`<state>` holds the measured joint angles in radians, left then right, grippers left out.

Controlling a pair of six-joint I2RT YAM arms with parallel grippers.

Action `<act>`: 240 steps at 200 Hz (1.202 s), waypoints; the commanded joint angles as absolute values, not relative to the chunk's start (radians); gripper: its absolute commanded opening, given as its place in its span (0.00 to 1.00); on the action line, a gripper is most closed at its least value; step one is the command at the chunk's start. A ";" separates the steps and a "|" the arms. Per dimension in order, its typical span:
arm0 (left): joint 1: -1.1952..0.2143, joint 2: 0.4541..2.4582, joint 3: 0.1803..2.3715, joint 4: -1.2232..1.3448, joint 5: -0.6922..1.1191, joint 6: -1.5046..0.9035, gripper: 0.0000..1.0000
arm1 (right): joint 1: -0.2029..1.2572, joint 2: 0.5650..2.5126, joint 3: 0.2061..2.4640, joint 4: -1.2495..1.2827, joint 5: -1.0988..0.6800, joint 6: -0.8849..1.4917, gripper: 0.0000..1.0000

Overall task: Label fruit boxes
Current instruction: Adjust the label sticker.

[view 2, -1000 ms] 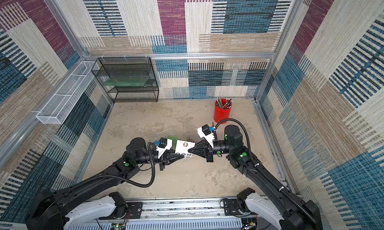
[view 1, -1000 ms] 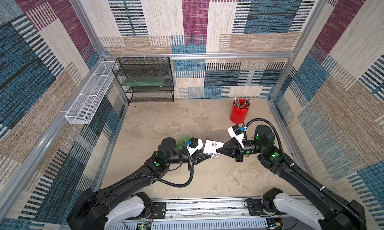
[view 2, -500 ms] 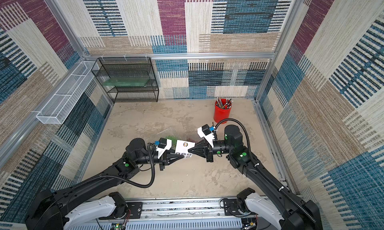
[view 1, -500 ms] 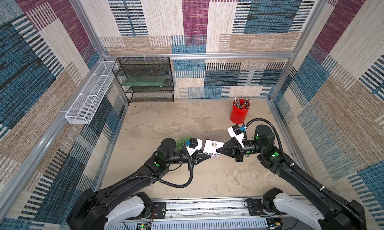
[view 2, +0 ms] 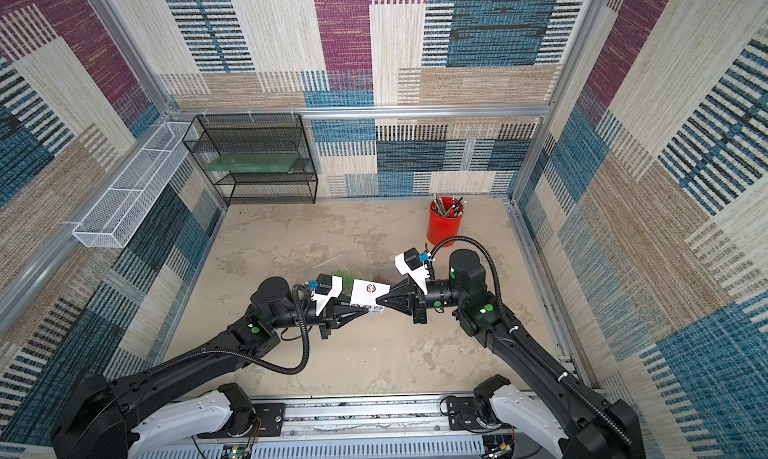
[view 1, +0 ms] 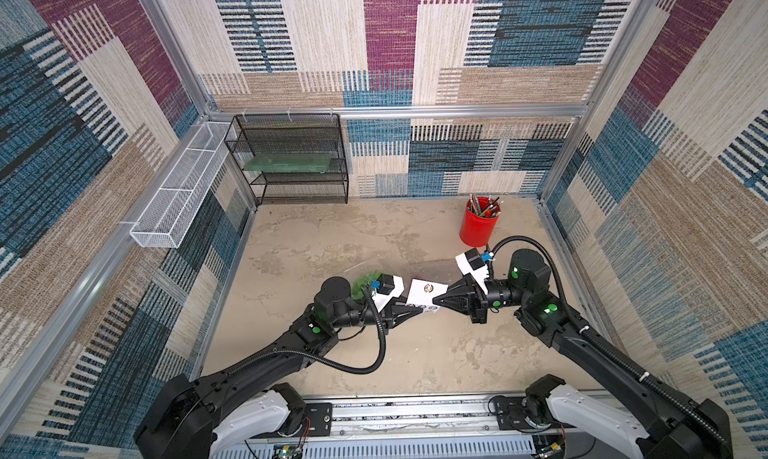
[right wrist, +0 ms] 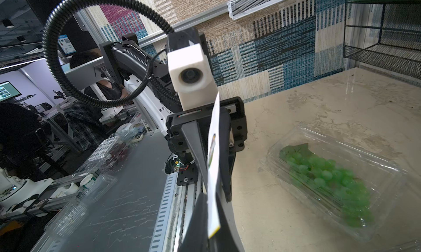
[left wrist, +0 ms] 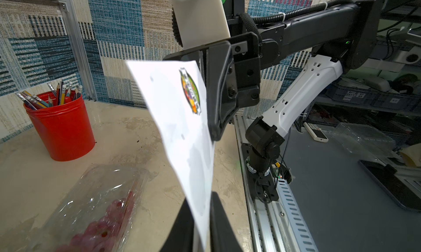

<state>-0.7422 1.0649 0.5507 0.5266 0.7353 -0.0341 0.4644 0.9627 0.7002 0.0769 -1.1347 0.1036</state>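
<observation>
OK, R gripper [view 1: 435, 301] clamped on the sticker sheet [view 1: 420, 293]; L gripper [view 1: 420, 308] straddles its other edge, grip unclear. Hold R steady, peel slow w/ L.

We see walls [view 1: 395, 41] hung with woven patchwork in blue, plum, beige and cream, framed by aluminium rails [view 1: 415, 111]. The tabletop [view 1: 332, 236] is mottled beige, like worn stone. A black wire rack [view 1: 291, 187] stands against the back wall, a green board [view 1: 286, 162] on its upper shelf. A white mesh basket [view 1: 166, 216] hangs on the left wall. The light is even.
</observation>
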 commanded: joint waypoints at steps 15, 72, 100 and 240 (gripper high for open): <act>-0.741 1.024 0.538 0.506 0.716 -0.028 0.21 | 0.450 0.952 0.701 0.075 -1.162 0.094 0.00; -0.742 0.981 0.524 0.470 0.699 -0.021 0.16 | 0.440 0.949 0.705 0.051 -1.172 0.075 0.00; -0.743 0.980 0.521 0.466 0.697 -0.022 0.13 | 0.436 0.948 0.708 0.046 -1.174 0.075 0.00; -0.742 0.989 0.532 0.497 0.715 -0.031 0.19 | 0.428 0.940 0.699 0.026 -1.177 0.067 0.00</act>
